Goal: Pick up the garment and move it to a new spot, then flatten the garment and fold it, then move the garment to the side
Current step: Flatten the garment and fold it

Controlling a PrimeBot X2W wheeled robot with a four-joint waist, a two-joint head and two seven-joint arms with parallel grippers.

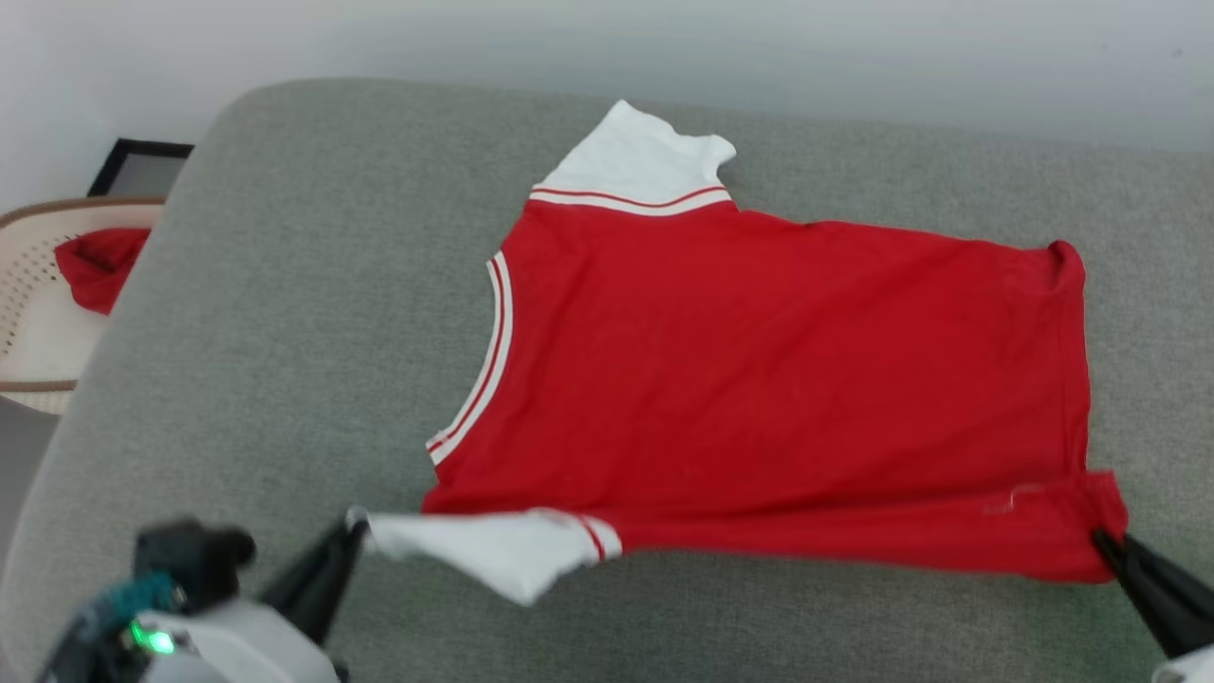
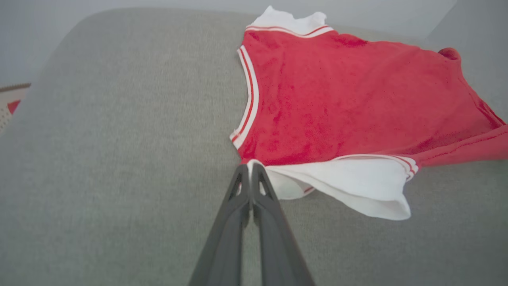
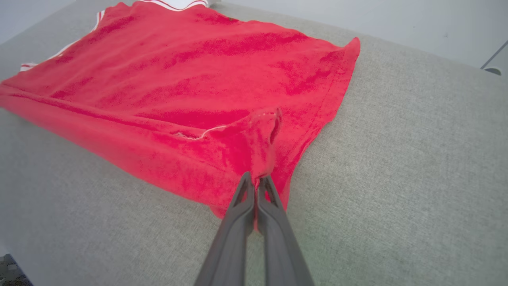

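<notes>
Both grippers sit at the bottom of the head view, each pinched on cloth. At lower left the left gripper [image 1: 353, 533] has its fingers closed on the tip of the near sleeve [image 1: 493, 550]. At lower right the right gripper [image 1: 1108, 545] is clamped on the near hem corner. Between them the near edge of the garment [image 1: 759, 360] is raised and rolled over a little. The rest lies spread across the middle of the grey cushion [image 1: 285, 332], neck to the left, hem to the right.

It looks a thin, light knit, limp and quick to crease. I'd judge it will sag between the two holds and drag on the coarse woven cushion. Corners and trimmed edges, where the cloth is doubled, seem the surest places to grip. At upper centre, the far sleeve [image 1: 635, 156] is white with red-and-white striped trim.
</notes>
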